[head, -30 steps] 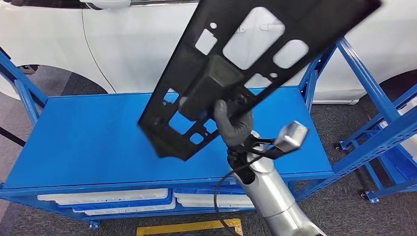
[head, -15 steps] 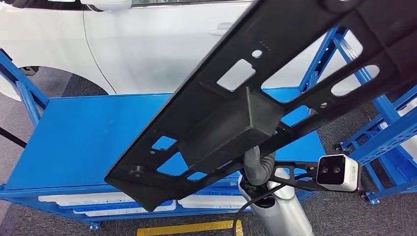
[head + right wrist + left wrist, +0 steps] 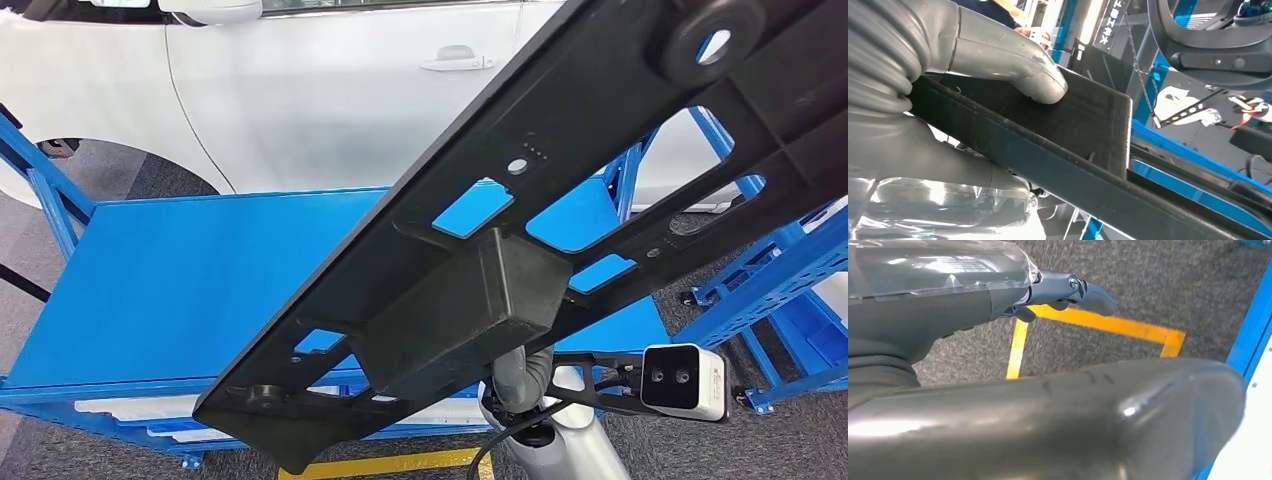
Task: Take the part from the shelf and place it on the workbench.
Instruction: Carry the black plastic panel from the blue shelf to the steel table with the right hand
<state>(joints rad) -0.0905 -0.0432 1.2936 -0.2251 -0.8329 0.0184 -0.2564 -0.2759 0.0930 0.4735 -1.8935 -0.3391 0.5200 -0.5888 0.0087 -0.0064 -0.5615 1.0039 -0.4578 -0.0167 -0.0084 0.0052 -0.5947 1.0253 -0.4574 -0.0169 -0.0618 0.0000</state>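
A: Right hand point(image 3: 973, 90) first: what is it doing?

B: It grips the black part point(image 3: 520, 240). In the right wrist view the thumb presses on the part's raised box while the rest of the hand clamps the edge from the other side. The left hand point(image 3: 1068, 290) holds nothing, its fingers loosely extended over the carpet and the yellow floor marking point(image 3: 1108, 327).

A: Where is the part relative to the desk?

B: Above the blue desk point(image 3: 200, 270), lifted clear of it and close to the head camera. It is a long flat panel with cut-outs, and its long axis runs diagonally, low end toward the desk's near edge, high end up past its far right corner. The hand is under the boxed middle section, so the panel extends well beyond it both ways.

A: So the coming move?

B: I judge it must lower and level the panel onto the desk; the right arm alone carries it.

A: Anything hidden?

B: The panel's upper end is cut off, it covers much of the desk's right side, and it hides most of the right hand from the head view. White car point(image 3: 330, 90) behind the desk.
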